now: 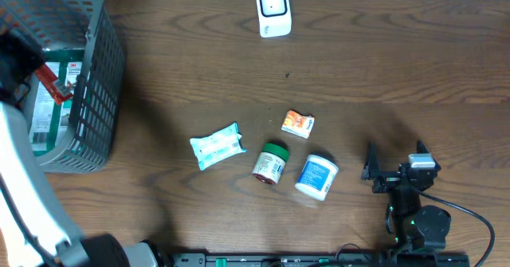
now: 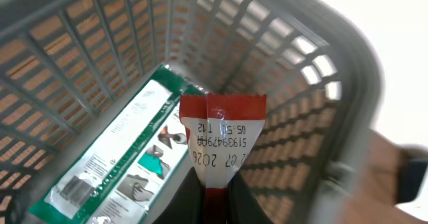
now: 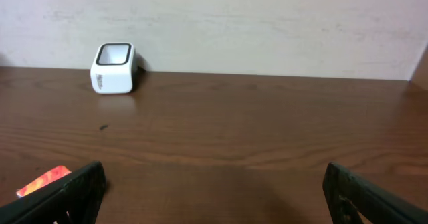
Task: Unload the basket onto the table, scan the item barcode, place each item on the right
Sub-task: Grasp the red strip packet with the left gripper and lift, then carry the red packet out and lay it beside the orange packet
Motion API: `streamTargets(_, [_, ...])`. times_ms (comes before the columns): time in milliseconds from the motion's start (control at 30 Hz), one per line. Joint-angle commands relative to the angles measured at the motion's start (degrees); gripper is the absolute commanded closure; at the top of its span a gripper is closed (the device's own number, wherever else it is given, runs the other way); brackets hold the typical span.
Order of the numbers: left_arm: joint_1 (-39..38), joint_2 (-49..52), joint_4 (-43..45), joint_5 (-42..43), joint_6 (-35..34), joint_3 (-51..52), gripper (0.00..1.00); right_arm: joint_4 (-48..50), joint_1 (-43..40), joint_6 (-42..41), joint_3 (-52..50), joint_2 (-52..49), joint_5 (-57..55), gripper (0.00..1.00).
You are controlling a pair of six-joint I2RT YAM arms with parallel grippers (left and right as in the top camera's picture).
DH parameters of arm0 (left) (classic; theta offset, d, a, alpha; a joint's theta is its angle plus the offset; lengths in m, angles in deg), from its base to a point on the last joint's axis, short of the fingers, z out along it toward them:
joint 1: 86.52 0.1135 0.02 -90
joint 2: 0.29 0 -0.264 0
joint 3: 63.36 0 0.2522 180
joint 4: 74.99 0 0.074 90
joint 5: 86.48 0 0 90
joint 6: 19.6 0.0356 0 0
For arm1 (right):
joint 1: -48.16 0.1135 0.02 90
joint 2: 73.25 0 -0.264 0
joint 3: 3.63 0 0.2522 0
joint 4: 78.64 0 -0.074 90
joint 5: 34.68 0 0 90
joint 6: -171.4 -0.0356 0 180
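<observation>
Basket walls (image 2: 100, 43) below left claw (image 2: 215, 194)

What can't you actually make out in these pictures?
- Left wrist: the left fingers, mostly covered by the red-and-white packet.
- Left wrist: print on the green box, blurred.
- Overhead: labels on the jar and white tub, too small.
- Right wrist: the orange packet, mostly behind a right finger.

On the wooden table (image 1: 199, 68) lie a wipes pack (image 1: 217, 146), green-lidded jar (image 1: 270, 163), white tub (image 1: 316, 177) and orange packet (image 1: 298, 123).
</observation>
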Motion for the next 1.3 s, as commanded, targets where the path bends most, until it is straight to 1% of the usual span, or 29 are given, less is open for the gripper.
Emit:
streamTargets(0, [-0.9,-7.0,-1.9,3.6,-2.4,-0.5,0.93,-0.2,-0.3,-0.6,-0.1,0.3,-0.3,0.01])
streamTargets(67, [-2.8,-9.9,-4.6,6.6,-2.5,-0.5,0.93,-0.2,-0.3,-0.6,-0.1,0.3,-0.3,0.01])
streamTargets(167, [-6.7,-12.2,-9.4,8.5,-2.5,-0.5,0.93,-0.2,-0.3,-0.6,-0.1,0.3,-0.3,0.01])
streamTargets(300, [-16.6,-12.3,-17.4,8.6,-2.4,0.4,0.93,-0.2,-0.3,-0.6,-0.1,0.3,-0.3,0.01])
streamTargets(433, [-26.8,-10.8,-17.9,8.4,-2.5,4.8,0.93,-0.2,-0.3,-0.6,-0.1,0.3,-0.3,0.01])
streamTargets(467, [-30.8,-9.7,-16.3,8.4,-2.5,7.2,0.93,-0.2,-0.3,-0.6,-0.1,0.3,-0.3,0.01])
streamTargets(600, [-39.0,-5.6,-10.3,8.4,-4.7,13.4,0.93,-0.2,-0.3,-0.6,-0.1,0.3,-0.3,0.01])
streamTargets(667, [-44.2,-1.3,-4.9,8.4,-5.2,16.9,0.93,-0.2,-0.3,-0.6,-0.1,0.3,-0.3,0.01])
streamTargets(767, [-49.3,5.4,0.4,8.4,-5.7,18.3,0.93,-0.2,-0.3,-0.6,-0.1,0.3,-0.3,0.01])
streamTargets(867, [-53.3,13.1,8.0,8.4,-8.0,18.3,0.92,-0.2,-0.3,-0.6,-0.1,0.3,-0.3,0.01])
streamTargets(933, [-54.9,17.7,13.2,7.4,-8.5,18.3,0.93,-0.2,-0.3,-0.6,-0.1,0.3,-0.3,0.01])
streamTargets(1000, [-55.8,20.7,15.6,4.3,-10.1,18.3,0.93,-0.2,-0.3,-0.6,-0.1,0.3,-0.3,0.01])
streamTargets(1067, [-56.2,23.7,17.9,2.8,-10.2,18.3,0.93,-0.2,-0.3,-0.6,-0.1,0.3,-0.3,0.01])
streamTargets(1267, [-56.2,28.4,20.4,2.8,-10.2,18.3,0.93,-0.2,-0.3,-0.6,-0.1,0.3,-0.3,0.01])
